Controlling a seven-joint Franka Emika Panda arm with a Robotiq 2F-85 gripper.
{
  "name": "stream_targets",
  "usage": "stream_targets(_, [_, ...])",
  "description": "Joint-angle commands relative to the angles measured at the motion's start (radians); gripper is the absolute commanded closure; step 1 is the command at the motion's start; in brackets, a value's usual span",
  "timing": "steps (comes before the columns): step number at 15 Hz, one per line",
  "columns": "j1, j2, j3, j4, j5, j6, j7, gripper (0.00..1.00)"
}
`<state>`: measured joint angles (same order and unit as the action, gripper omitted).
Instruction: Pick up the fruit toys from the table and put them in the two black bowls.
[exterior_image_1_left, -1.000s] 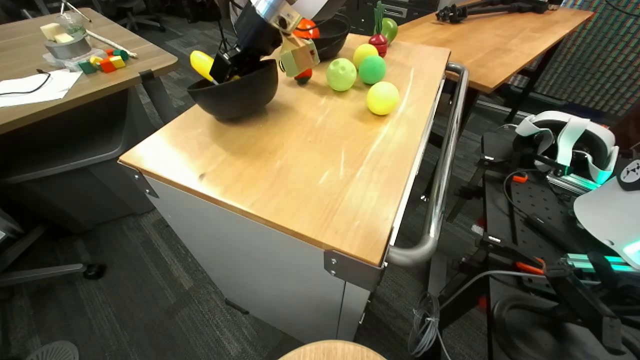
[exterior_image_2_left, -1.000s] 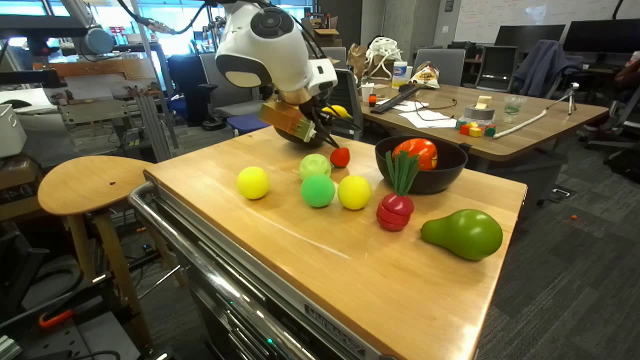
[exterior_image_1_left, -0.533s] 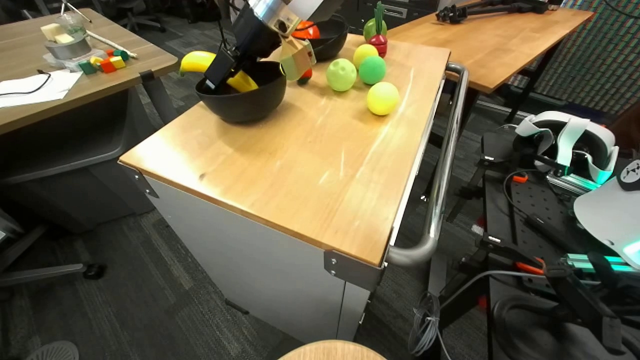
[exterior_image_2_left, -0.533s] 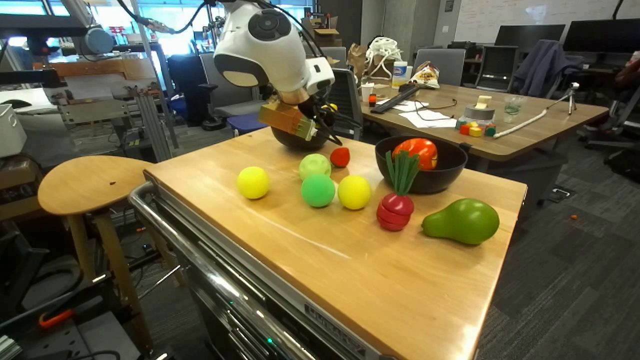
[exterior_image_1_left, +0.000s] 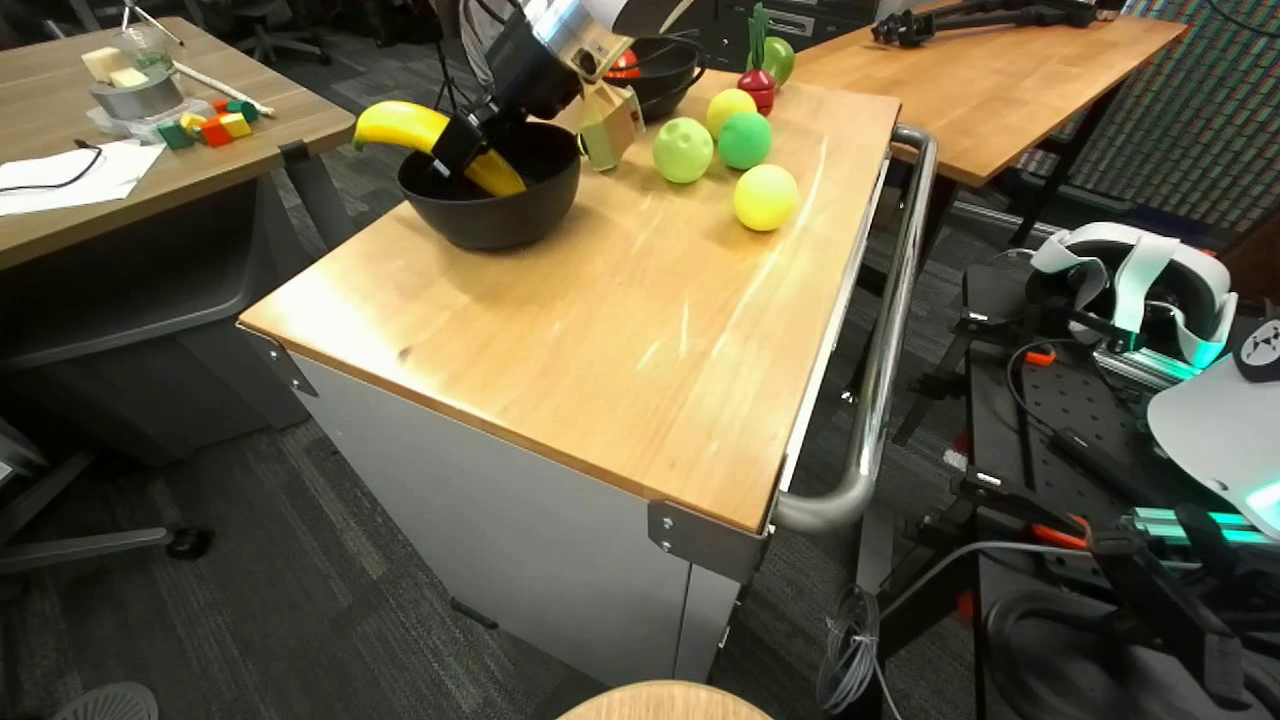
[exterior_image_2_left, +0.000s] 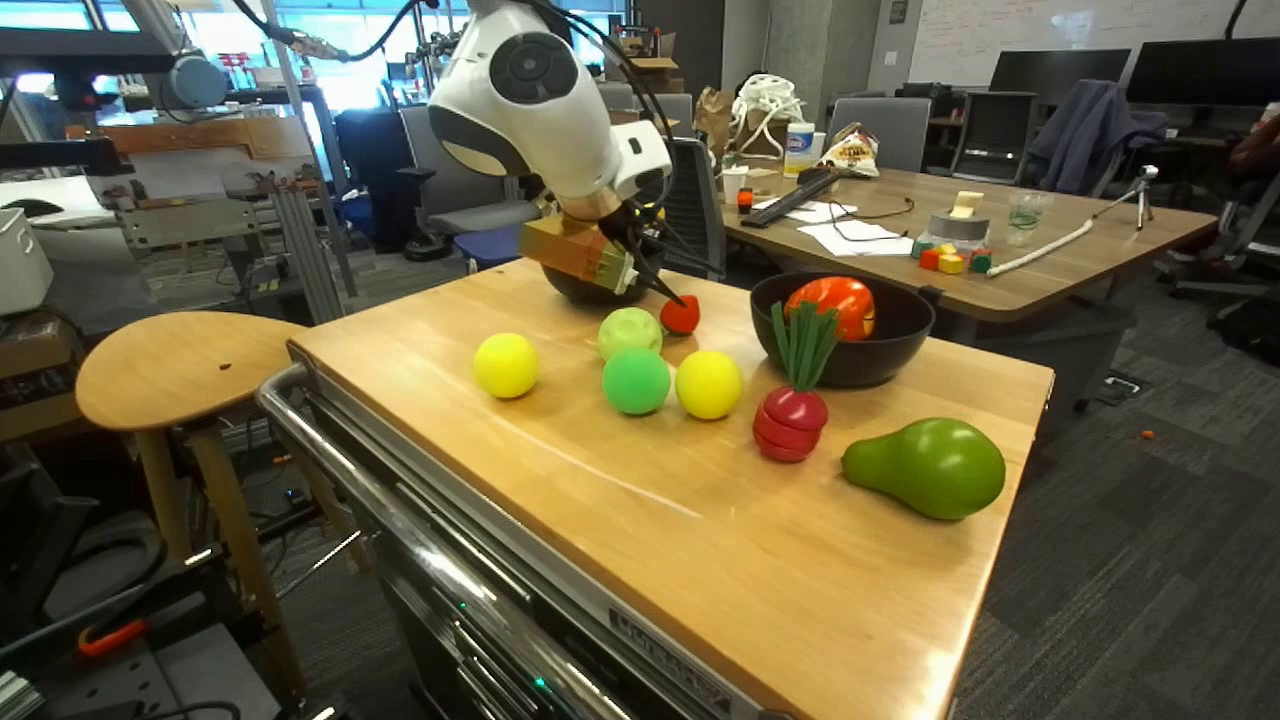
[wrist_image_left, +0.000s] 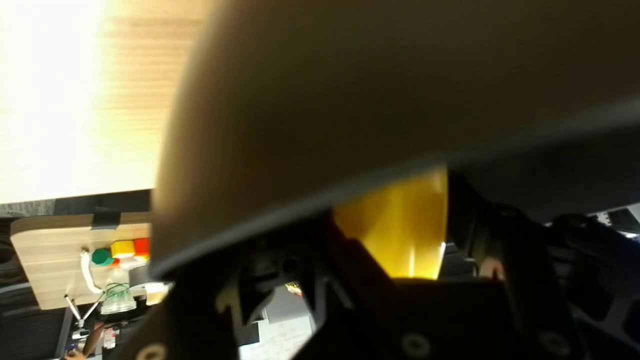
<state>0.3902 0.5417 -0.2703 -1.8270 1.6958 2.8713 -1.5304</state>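
A yellow banana (exterior_image_1_left: 400, 125) leans out of a black bowl (exterior_image_1_left: 500, 220), its lower end inside and its stem end past the rim. My gripper (exterior_image_1_left: 458, 150) is at this bowl, one finger in front of the banana. In the wrist view the banana (wrist_image_left: 400, 225) lies between the fingers; the blurred bowl wall (wrist_image_left: 350, 100) hides the fingertips, so the grip is unclear. A second black bowl (exterior_image_2_left: 880, 350) holds a red-orange fruit (exterior_image_2_left: 832, 305). On the table stand a strawberry (exterior_image_2_left: 680, 315), a radish (exterior_image_2_left: 790, 430), a green pear (exterior_image_2_left: 930, 468) and a light green ball (exterior_image_2_left: 630, 332).
A green ball (exterior_image_2_left: 636, 381) and two yellow balls, one nearer the handle (exterior_image_2_left: 506, 366) and one by the radish (exterior_image_2_left: 709, 385), sit mid-table. A metal handle (exterior_image_1_left: 890, 320) runs along one table edge. A wooden stool (exterior_image_2_left: 185, 365) stands beside the cart.
The banana has tipped from steep to flatter across the bowl. The bowl and my gripper have shifted slightly right in an exterior view. The pear rocked and returned.
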Motion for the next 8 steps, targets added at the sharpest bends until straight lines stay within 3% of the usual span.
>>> stream_targets(1, [-0.009, -0.079, 0.000, -0.065, 0.094, -0.010, -0.088, 0.73])
stream_targets(5, [-0.007, -0.152, -0.010, -0.127, 0.149, -0.015, -0.137, 0.99])
stream_targets(8, [-0.005, -0.214, -0.014, -0.172, 0.195, -0.027, -0.188, 1.00])
